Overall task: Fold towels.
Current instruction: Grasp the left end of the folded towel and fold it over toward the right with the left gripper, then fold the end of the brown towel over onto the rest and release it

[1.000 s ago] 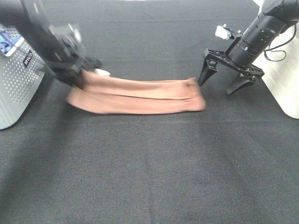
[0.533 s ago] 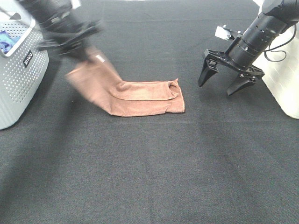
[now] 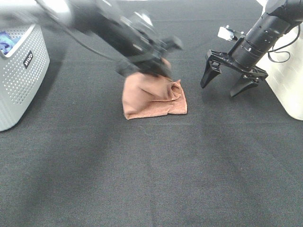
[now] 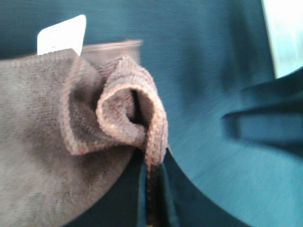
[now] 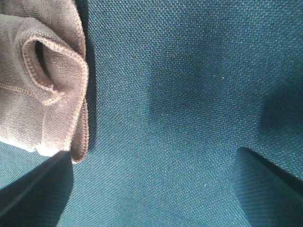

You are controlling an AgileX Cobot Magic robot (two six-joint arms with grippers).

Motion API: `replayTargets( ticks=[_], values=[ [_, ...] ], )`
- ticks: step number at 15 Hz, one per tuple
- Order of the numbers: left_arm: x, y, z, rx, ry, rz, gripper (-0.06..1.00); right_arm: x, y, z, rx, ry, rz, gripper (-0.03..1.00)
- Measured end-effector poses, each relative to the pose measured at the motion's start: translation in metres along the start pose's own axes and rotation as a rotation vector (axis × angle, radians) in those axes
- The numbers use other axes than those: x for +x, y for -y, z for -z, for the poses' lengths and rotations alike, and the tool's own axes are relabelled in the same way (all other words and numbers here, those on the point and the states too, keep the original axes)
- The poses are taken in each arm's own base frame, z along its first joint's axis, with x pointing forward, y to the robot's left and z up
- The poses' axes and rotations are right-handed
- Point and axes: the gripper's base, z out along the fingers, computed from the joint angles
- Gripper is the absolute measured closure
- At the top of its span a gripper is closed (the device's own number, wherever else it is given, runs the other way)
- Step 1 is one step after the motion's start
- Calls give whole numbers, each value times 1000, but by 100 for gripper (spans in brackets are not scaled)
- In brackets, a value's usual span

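Observation:
The rust-brown towel (image 3: 152, 98) lies on the black table mat, doubled over into a short, bunched shape. My left gripper (image 3: 150, 64), blurred, is shut on the towel's raised end and holds it above the far right part. The left wrist view shows the pinched, curled towel edge (image 4: 128, 113) and its white tag (image 4: 61, 33). My right gripper (image 3: 226, 81) is open and empty, hovering just right of the towel. The right wrist view shows the towel's looped end (image 5: 45, 80) beside one of its fingers (image 5: 38, 198).
A grey perforated basket (image 3: 19, 71) stands at the left edge with something blue in it. A white box (image 3: 289, 80) stands at the right edge behind my right arm. The black mat (image 3: 151, 179) stretches toward the front.
My left gripper has swept from the far left to the right, carrying the towel's left end over onto its right end. The long strip is now short. The right arm has not moved.

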Motion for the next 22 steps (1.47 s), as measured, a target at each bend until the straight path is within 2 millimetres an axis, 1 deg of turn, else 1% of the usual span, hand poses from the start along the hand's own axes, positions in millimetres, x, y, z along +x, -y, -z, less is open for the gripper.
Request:
replayTargets(
  ticks=[1, 2, 3, 4, 5, 6, 7, 8, 10, 12, 13, 14, 15, 16, 17, 18, 19, 20, 21, 22],
  values=[
    [2, 1, -12, 5, -4, 24, 86, 0, 0, 0, 0, -2, 0, 11],
    [3, 1, -21, 10, 0, 55, 76, 1, 0, 0, -3, -9, -2, 11],
    [3, 1, -28, 17, 10, 92, 62, 1, 0, 0, -5, -14, -2, 11],
    [1, 3, -32, 43, 55, 132, 39, 2, -1, 0, -5, -19, -3, 11],
    [-1, 6, -33, 72, 87, 162, 31, 2, -1, 0, -6, -19, -3, 11],
    [-4, 10, -32, 106, 109, 195, 27, 2, -1, 0, -12, -19, -7, 11],
    [-6, 14, -30, 129, 123, 194, 26, 2, -2, 0, -24, -19, -13, 11],
    [-14, 18, -23, 148, 143, 135, 25, 3, -6, 0, -66, -31, -26, 11],
    [-38, 17, 3, 161, 169, -18, 25, 4, -15, 1, -167, -41, -14, 11],
    [-65, -4, 35, 122, 190, -116, 25, 2, -29, 5, -324, -23, 2, 11],
    [-77, -19, 51, 85, 193, -138, 25, 1, -36, 7, -394, -10, 6, 11],
    [-77, -19, 51, 85, 193, -138, 25, 1, -36, 7, -394, -10, 6, 11],
    [-83, -34, 61, 42, 182, -149, 25, 0, -47, 7, -456, 3, 19, 11],
    [-89, -54, 72, -3, 160, -147, 25, 2, -69, 3, -518, 9, 59, 12],
    [-90, -57, 74, -11, 153, -145, 25, 5, -87, -2, -552, 6, 106, 12],
    [-91, -66, 77, -26, 136, -138, 25, 9, -106, -9, -585, 5, 151, 12],
    [-91, -67, 77, -27, 131, -137, 25, 10, -117, -16, -597, 17, 173, 12],
    [-91, -67, 77, -27, 130, -137, 25, 10, -125, -32, -590, 35, 166, 12],
    [-90, -67, 77, -27, 129, -137, 25, 8, -119, -42, -569, 48, 148, 12],
    [-90, -67, 77, -27, 129, -137, 25, 5, -108, -49, -545, 63, 130, 12]
  ],
)
